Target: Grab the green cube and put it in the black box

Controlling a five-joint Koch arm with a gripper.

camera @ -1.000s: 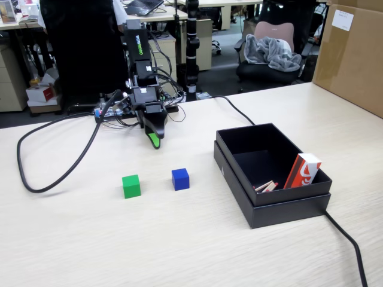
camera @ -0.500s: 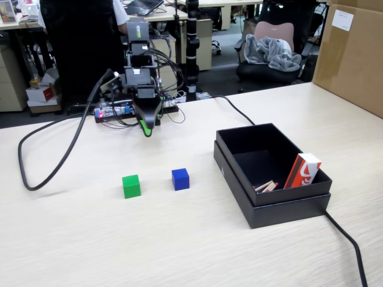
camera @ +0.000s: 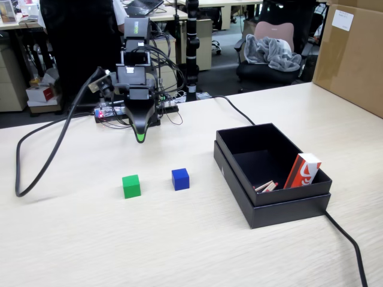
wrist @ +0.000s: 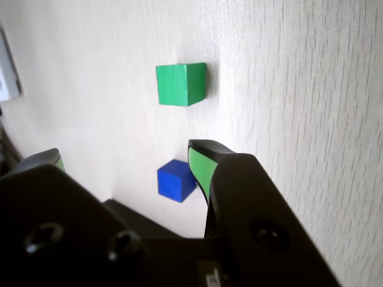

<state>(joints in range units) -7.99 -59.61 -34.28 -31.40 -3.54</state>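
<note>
The green cube sits on the pale wooden table, left of the blue cube. My gripper hangs above the table behind both cubes, pointing down, well short of the green one. In the wrist view the green cube lies ahead, beyond the jaws, and the blue cube shows low beside the right green-padded finger. The gripper is open with nothing between its fingers. The black box stands at the right, far from the gripper.
Inside the box lean a red and white packet and some small sticks. A big brown carton stands at the back right. A thick black cable loops over the left of the table, and another cable runs from the box to the front edge.
The arm has swung left and risen a little, so the gripper tip now hangs more nearly behind the green cube. The left cable loop shifted with it. The cubes have not moved.
</note>
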